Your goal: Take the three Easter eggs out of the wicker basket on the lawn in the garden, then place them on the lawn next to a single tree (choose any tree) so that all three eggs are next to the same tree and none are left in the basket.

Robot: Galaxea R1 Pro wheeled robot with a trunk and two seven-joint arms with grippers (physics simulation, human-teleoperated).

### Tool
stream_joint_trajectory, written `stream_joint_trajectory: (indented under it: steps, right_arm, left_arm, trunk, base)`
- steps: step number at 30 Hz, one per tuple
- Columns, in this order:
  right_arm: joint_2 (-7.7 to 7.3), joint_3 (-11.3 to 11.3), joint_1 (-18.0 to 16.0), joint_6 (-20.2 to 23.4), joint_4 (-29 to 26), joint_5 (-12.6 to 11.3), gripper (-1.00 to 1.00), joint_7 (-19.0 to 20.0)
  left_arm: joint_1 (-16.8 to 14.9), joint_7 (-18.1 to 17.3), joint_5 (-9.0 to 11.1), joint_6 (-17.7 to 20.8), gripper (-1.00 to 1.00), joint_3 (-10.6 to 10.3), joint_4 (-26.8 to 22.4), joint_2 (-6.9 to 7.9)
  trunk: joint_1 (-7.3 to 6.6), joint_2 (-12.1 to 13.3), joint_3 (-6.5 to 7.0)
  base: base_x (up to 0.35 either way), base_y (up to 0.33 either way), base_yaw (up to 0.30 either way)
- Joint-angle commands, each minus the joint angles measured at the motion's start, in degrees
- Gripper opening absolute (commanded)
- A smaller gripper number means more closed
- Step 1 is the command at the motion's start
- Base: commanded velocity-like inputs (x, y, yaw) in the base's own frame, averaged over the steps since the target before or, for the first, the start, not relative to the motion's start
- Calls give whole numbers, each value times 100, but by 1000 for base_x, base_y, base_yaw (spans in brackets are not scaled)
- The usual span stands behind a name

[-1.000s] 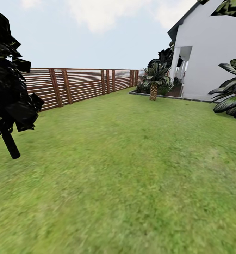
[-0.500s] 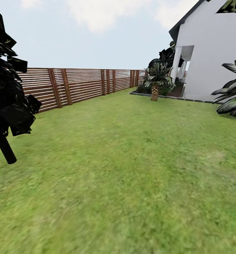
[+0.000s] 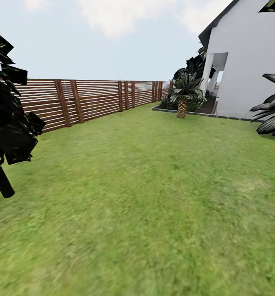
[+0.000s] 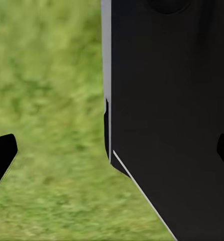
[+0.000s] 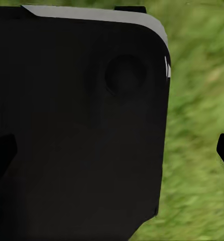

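A: Rolling across the lawn point(image 3: 154, 197), the robot faces a white house point(image 3: 248, 61) at right and a brown slatted fence point(image 3: 92, 98) at left, with a short palm point(image 3: 182, 96) by the far kerb.

B: Which step would you call this?

A: Travel, by my reading. No basket or egg is before the head camera, so their whereabouts can't be told from here. The next move calls for turning until the basket is found, then closing in on it.

B: That dark leafy shape at the left edge?

A: A dark tree point(image 3: 8, 119) on a thin black stem, and any single tree will do.

B: And the pincers?

A: The left pincer point(image 4: 112, 153) and right pincer point(image 5: 112, 150) each show dark tips set wide at the frame edges: released, holding nothing, with black robot body and grass beyond.
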Motion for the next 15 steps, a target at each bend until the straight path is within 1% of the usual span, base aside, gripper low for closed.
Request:
stream_joint_trajectory:
  steps: [1,15]
  right_arm:
    - [0,-1,-2,-3,-1,0,100,0]
    - [0,-1,-2,-2,-1,0,100,0]
  left_arm:
    - [1,-1,3,-2,100,0,-4,0]
    - [1,1,3,-2,100,0,-4,2]
  trunk:
    - [3,-2,-4]
    - [3,-2,-4]
  base:
    - [324,86,0]
    - [324,86,0]
